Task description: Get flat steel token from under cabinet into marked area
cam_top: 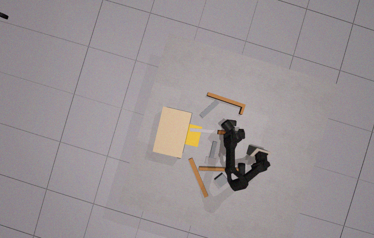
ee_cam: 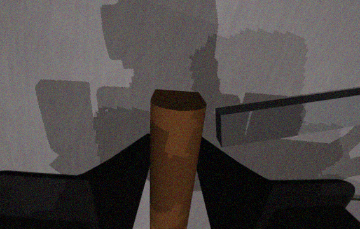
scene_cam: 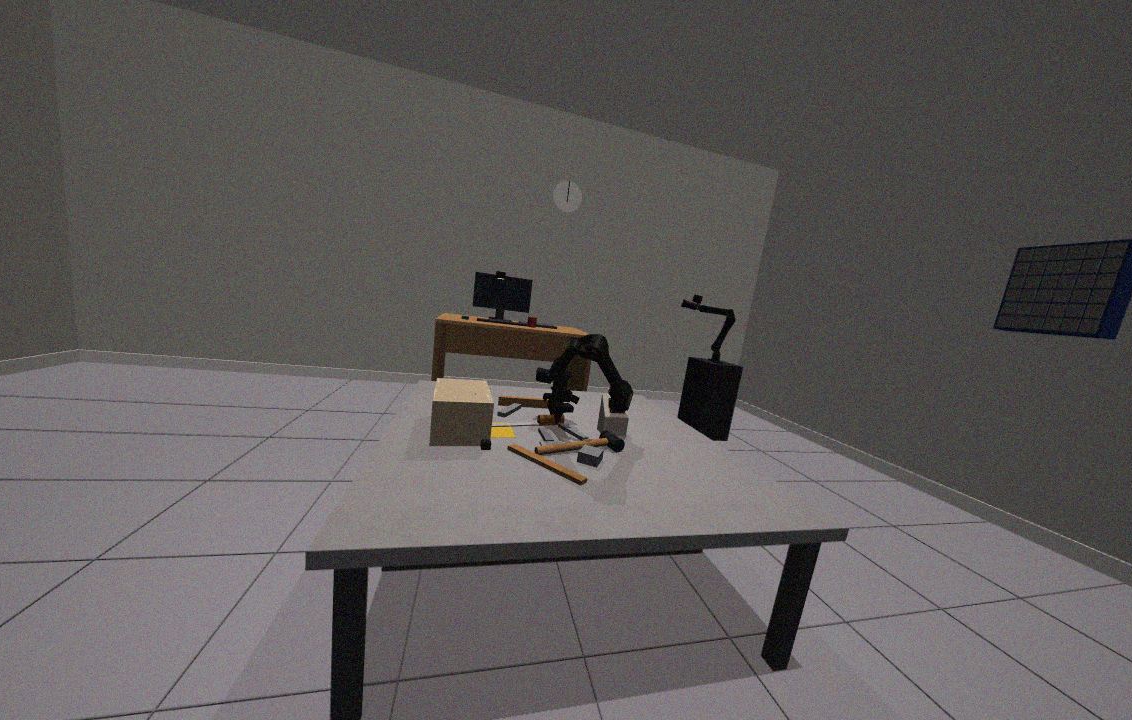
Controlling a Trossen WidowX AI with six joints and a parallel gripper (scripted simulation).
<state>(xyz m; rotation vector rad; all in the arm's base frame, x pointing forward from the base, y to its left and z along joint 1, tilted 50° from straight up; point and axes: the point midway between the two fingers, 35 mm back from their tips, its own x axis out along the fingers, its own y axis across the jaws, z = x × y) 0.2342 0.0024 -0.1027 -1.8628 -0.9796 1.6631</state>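
My gripper (scene_cam: 557,416) (ee_cam: 173,140) is shut on the round wooden handle (cam_top: 220,132) (ee_cam: 177,165) of a tool with a long flat steel blade (cam_top: 209,131). The blade points toward the cabinet (cam_top: 172,133) (scene_cam: 462,422) and its end lies over the yellow marked area (cam_top: 192,141) (scene_cam: 504,432), close to the cabinet's front edge. In the overhead view, the arm covers my fingertips. I cannot make out the steel token in any view; the vent slots are not visible either.
An L-shaped wooden stick (cam_top: 225,99) and a grey bar (cam_top: 209,108) lie on one side. Another grey bar (cam_top: 212,149), a hammer (cam_top: 212,168) (scene_cam: 570,445), a straight wooden stick (cam_top: 198,177) (scene_cam: 546,464) and a grey block (cam_top: 220,179) (scene_cam: 590,455) lie on the other.
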